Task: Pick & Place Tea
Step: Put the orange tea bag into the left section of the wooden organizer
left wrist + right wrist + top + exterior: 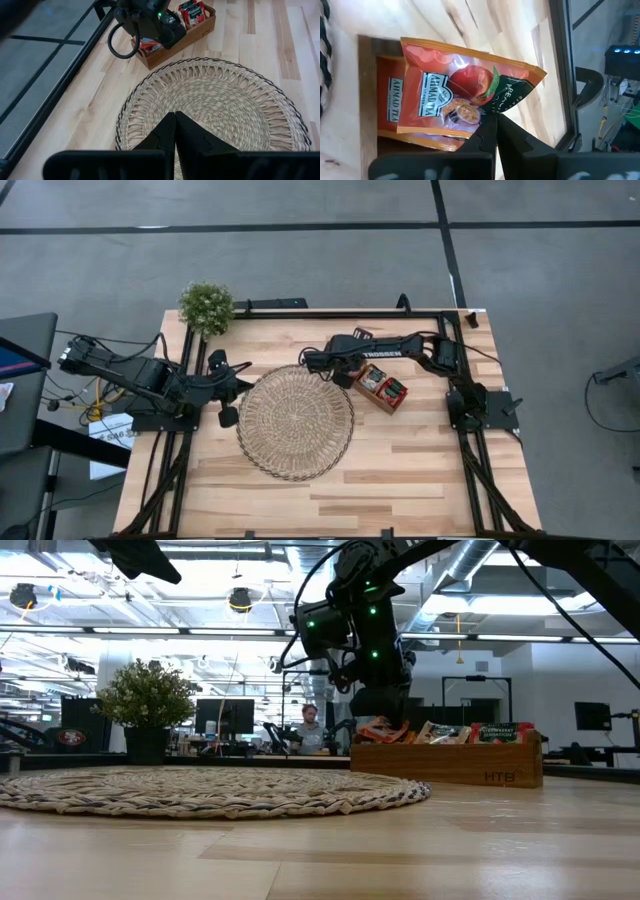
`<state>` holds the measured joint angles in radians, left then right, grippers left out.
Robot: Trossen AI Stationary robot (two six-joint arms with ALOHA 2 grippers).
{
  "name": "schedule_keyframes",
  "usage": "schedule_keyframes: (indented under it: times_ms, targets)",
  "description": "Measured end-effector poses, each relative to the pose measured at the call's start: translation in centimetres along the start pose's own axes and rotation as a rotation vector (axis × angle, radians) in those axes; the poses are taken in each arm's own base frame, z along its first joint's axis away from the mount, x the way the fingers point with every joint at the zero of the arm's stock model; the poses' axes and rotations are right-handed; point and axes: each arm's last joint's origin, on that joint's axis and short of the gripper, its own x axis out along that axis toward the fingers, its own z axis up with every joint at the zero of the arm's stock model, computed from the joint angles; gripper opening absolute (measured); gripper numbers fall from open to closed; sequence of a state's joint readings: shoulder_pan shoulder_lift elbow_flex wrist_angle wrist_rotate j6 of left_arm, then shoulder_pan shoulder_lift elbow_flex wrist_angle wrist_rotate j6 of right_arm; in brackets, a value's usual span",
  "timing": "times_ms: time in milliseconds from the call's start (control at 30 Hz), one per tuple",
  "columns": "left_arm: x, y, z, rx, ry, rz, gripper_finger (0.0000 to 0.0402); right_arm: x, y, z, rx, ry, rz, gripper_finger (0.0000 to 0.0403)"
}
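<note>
We see R gripper (492, 116) pinching a red sachet (455, 90) above the tray (383, 388), L gripper (175, 122) closed, empty, over mat (295, 422).

From above, the right hand (345, 372) covered the near end of the wooden tray (392, 401), so the sachets (383, 386) there could not be counted, and their labels were too small to read. From table height the arm hid part of the tray's row. In the right wrist view the red-orange sachet (460, 95) hid most of the compartment beneath it. The wicker mat (220, 110) ran off the left wrist picture's edge. The person (310, 730) far behind was too small to make out.
</note>
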<state>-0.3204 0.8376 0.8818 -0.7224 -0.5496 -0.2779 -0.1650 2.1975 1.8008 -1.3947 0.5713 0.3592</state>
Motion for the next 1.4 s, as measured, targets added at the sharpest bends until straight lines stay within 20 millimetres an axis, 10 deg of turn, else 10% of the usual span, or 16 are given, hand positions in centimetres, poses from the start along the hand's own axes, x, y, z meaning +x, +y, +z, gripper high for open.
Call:
schedule_keyframes:
  times_ms: [667, 1400]
  targets:
    - [0.0, 0.02, 0.0, 0.029, -0.002, 0.008, 0.0, 0.16, -0.3, -0.33, -0.071, 0.05, 0.02, 0.0004]
    - [0.0, 0.03, 0.01, 0.029, -0.003, 0.011, 0.0, 0.55, -1.0, -0.04, -0.046, 0.036, -0.031, 0.0095]
